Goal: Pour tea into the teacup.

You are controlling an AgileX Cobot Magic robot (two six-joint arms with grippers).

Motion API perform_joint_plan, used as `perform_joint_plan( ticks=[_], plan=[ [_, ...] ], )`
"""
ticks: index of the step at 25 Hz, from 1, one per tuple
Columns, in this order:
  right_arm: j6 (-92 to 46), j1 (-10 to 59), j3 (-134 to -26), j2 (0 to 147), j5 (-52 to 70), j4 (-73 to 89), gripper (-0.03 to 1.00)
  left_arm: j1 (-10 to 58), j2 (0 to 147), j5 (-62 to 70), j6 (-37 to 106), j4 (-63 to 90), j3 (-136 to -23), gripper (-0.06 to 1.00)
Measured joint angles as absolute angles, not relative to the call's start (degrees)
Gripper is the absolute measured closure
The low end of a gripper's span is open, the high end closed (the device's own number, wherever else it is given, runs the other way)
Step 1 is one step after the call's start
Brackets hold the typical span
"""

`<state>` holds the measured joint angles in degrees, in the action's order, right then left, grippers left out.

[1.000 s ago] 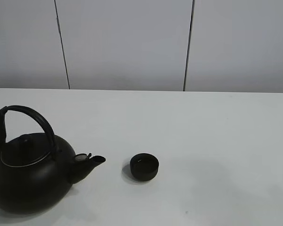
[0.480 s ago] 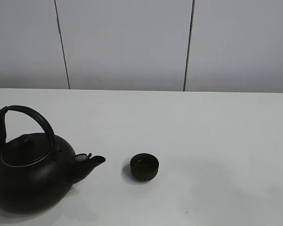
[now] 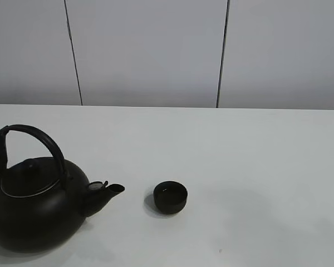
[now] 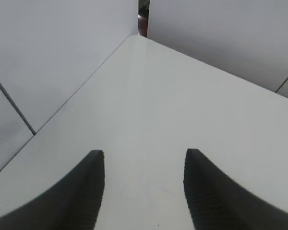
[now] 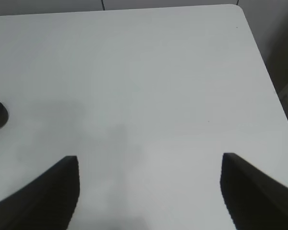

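The teacup (image 3: 170, 197) is set upright near the front edge of the white table (image 3: 256, 161), about midway along it. The kettle (image 3: 36, 207) is placed beside it toward the front-left corner, spout aimed at it. The left gripper (image 4: 143, 189) and right gripper (image 5: 149, 191) are held open and empty. A poorly centred spout could spill tea past the small cup.
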<state>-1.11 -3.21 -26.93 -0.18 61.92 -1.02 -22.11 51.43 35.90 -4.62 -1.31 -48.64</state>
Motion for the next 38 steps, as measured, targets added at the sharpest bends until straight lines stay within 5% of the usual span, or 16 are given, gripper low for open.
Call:
perform_joint_plan(
  ticks=[16, 25, 38],
  plan=[
    [-1.11, -3.21, -26.93, -0.18, 61.99, -1.02, 0.41, -21.93, 13.04, 72.28, 6.48, 7.87, -59.44, 0.57],
    [-1.11, -3.21, -26.93, -0.18, 61.94, -1.02, 0.41, -21.93, -0.68, 73.72, 7.87, 7.87, -53.11, 0.57],
    [-1.11, -3.21, -26.93, -0.18, 61.94, -0.85, 0.41, -15.6, -1.03, 72.35, 8.07, 8.06, -35.03, 0.57]
  ],
)
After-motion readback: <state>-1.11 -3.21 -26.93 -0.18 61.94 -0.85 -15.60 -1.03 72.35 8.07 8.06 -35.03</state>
